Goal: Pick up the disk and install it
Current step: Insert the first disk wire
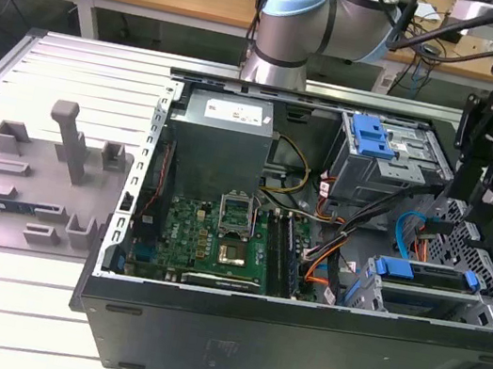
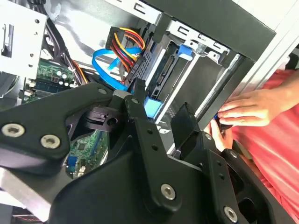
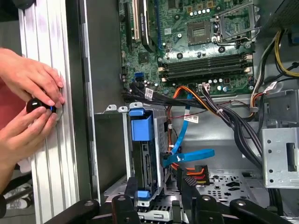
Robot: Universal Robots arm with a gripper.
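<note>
The disk [image 1: 426, 285] sits in the lower drive bay at the front corner of the open computer case [image 1: 294, 346], on the exterior view's right, its blue frame showing at both ends. In the first wrist view the disk [image 3: 145, 161] stands edge-on in the metal cage with a blue tab on top. My gripper [image 1: 484, 203] hangs just above and behind that bay, over the case's edge. It is open, with nothing held. In both wrist views the black fingers [image 3: 125, 205] [image 2: 135, 105] straddle the disk's blue end [image 2: 153, 108] without clamping it.
A person's hands [image 3: 28, 88] [image 2: 247, 109] rest on a black knob at the table edge beside the case. Blue and orange cables [image 3: 187, 156] lie next to the bay. The case also holds a grey power supply [image 1: 221, 137], a motherboard [image 1: 219, 232] and an upper cage [image 1: 374, 135]. A grey fixture [image 1: 38, 176] is at the exterior view's left.
</note>
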